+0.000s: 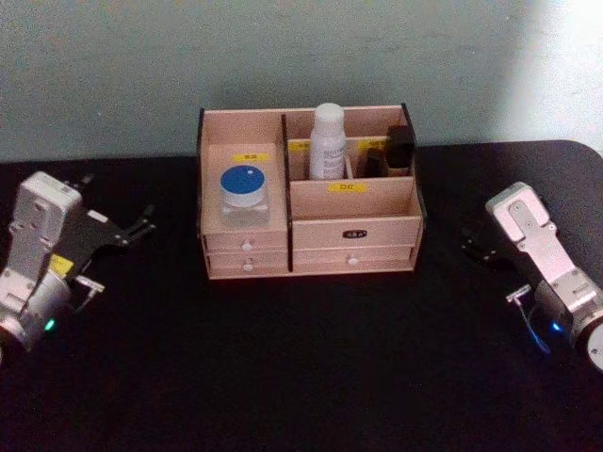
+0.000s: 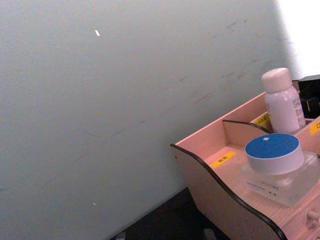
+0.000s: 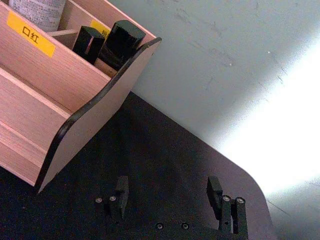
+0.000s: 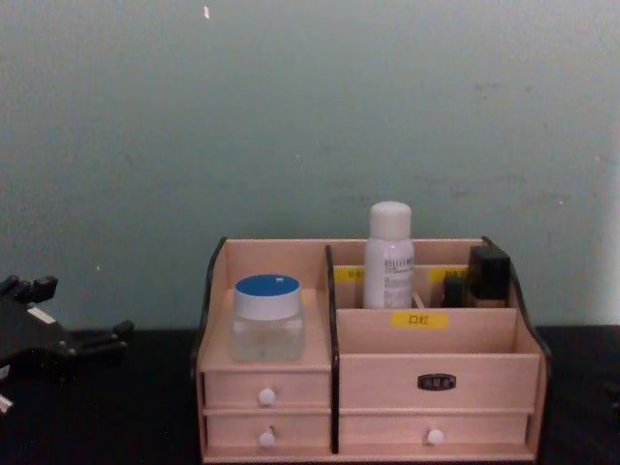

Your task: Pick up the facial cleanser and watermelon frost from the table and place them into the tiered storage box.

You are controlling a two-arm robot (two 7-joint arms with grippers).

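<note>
Facial cleanser (image 1: 328, 141) and watermelon frost (image 1: 244, 194) stand inside the tiered storage box (image 1: 353, 234); left claw (image 1: 139, 229) and right claw (image 3: 172, 197) gape, holding nothing, above the desk (image 1: 301, 367).

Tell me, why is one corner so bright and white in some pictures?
Strong light falls on the wall in the right wrist view, washing out a wide band; the left wrist view has the same glare in its upper corner, behind the white bottle. In the head view the wall's upper right is pale too. The chest view is evenly lit and soft.
</note>
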